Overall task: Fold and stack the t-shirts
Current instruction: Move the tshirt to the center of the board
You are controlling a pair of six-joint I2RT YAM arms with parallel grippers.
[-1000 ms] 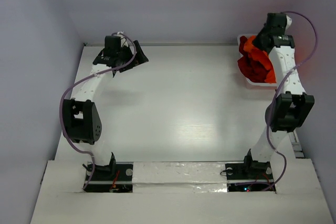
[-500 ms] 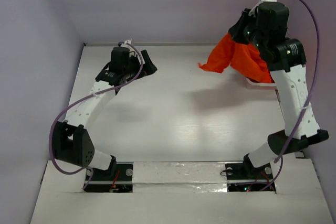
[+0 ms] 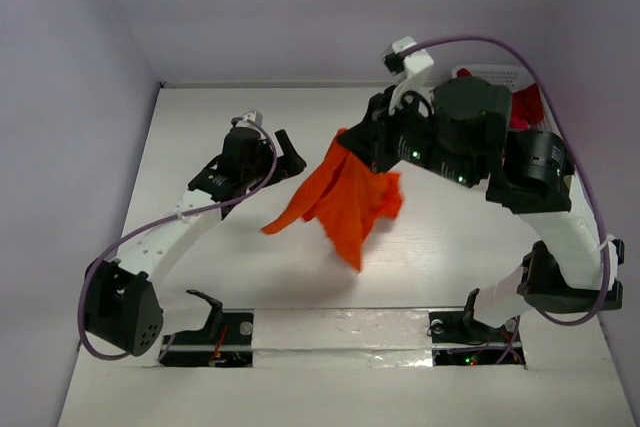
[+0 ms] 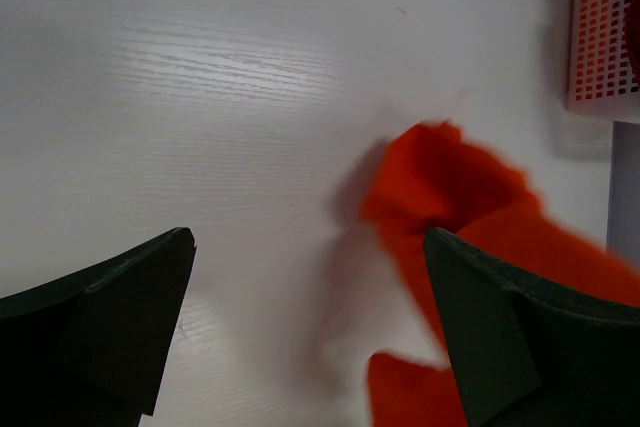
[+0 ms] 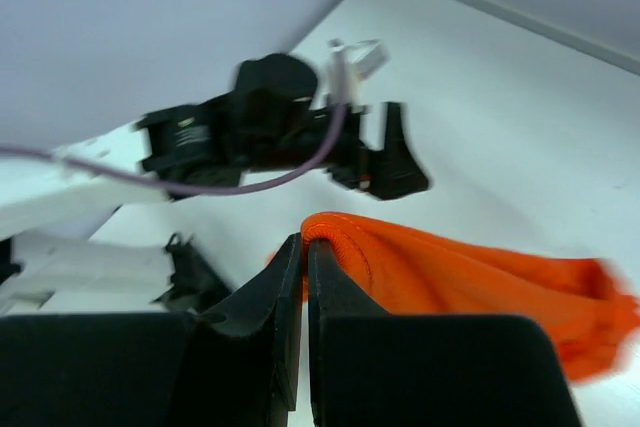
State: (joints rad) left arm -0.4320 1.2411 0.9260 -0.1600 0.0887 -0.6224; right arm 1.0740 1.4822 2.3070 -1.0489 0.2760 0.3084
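Note:
The bright orange t-shirt hangs crumpled in the air over the middle of the table. My right gripper is shut on its top edge. In the right wrist view the jaws pinch a ribbed hem of the orange t-shirt, which trails off to the right. My left gripper stands open just left of the hanging cloth with nothing in it. In the left wrist view the orange t-shirt shows beyond the right finger. A dark red t-shirt lies in the basket.
The white lattice basket stands at the back right corner, partly behind the right arm; its edge shows in the left wrist view. Grey walls close off the left, back and right sides. The arm bases sit at the near edge.
The right arm has swung from the basket to the table's middle, carrying the orange t-shirt out with it. The left arm has moved back and right, toward the shirt.

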